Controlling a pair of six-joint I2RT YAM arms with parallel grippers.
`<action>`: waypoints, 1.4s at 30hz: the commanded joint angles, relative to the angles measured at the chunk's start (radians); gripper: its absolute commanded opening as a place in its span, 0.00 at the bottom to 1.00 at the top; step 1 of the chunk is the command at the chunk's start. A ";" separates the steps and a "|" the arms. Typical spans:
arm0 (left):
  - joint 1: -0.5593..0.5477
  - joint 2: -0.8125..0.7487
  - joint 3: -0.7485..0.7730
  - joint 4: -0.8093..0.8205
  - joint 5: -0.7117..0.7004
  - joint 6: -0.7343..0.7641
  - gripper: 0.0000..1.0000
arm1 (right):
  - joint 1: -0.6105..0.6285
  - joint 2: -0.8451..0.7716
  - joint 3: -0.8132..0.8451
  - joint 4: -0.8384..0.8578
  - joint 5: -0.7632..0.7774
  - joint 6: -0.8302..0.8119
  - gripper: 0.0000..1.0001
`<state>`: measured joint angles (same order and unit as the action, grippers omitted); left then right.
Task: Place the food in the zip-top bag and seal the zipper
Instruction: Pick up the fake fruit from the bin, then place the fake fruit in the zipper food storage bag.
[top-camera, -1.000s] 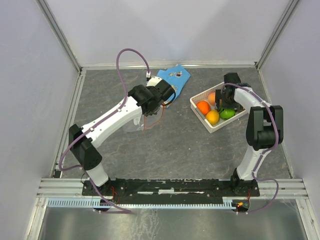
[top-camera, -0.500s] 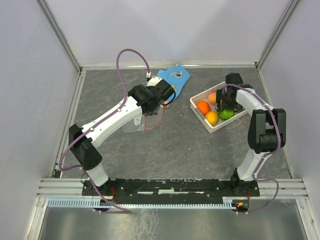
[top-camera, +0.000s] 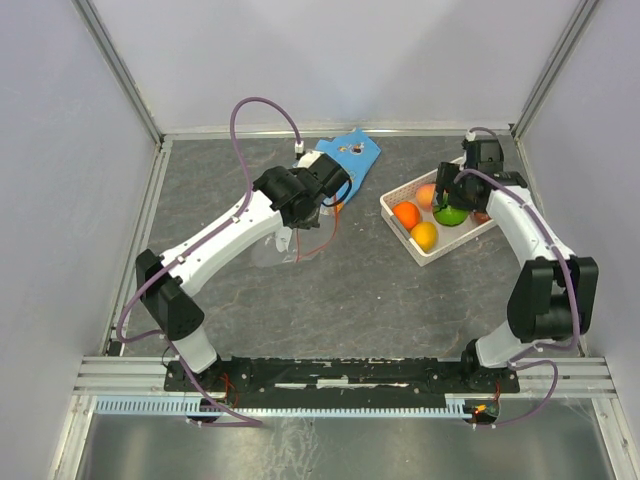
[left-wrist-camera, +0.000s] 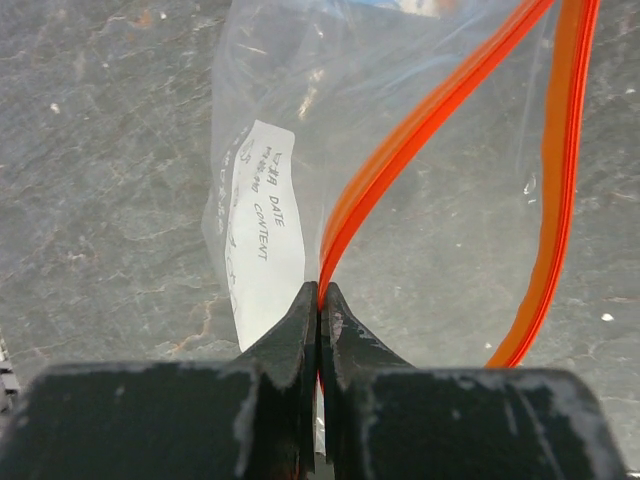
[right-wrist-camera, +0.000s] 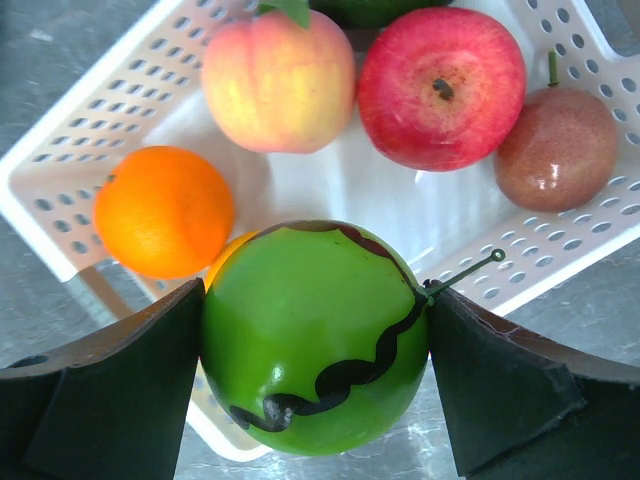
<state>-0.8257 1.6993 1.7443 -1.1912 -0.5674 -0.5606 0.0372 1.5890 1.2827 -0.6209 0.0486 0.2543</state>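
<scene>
Top external: your right claw (top-camera: 451, 203) clamps the green fruit (right-wrist-camera: 315, 335); the bag (top-camera: 274, 250) (left claw (left-wrist-camera: 320, 302) pinching its zipper (left-wrist-camera: 420, 130)) lies well left.

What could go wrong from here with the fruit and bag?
One: the smooth round green plastic fruit is gripped only at its sides by the right fingers, so it may slip out. Two: the left fingers pinch the orange-red zipper strip of the clear crinkly plastic bag at one spot; its mouth may sag closed.

My left arm (top-camera: 225, 240) toward 1 o'clock, left gripper (left-wrist-camera: 320, 297) pinching zipper (left-wrist-camera: 425, 125), right arm (top-camera: 530, 235) toward 12 o'clock, right gripper (right-wrist-camera: 315, 345) clamping green fruit (right-wrist-camera: 300, 300)
</scene>
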 joint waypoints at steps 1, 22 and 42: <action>0.005 -0.001 0.062 0.058 0.070 0.013 0.03 | 0.005 -0.123 -0.031 0.087 -0.089 0.066 0.66; 0.005 0.079 0.166 0.143 0.301 -0.024 0.03 | 0.246 -0.393 -0.040 0.264 -0.343 0.309 0.66; 0.005 -0.012 0.089 0.222 0.348 -0.114 0.03 | 0.420 -0.438 -0.379 0.737 -0.396 0.538 0.70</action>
<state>-0.8257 1.7649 1.8557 -1.0275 -0.2310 -0.6216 0.4461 1.1637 0.9360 -0.0082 -0.3416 0.7811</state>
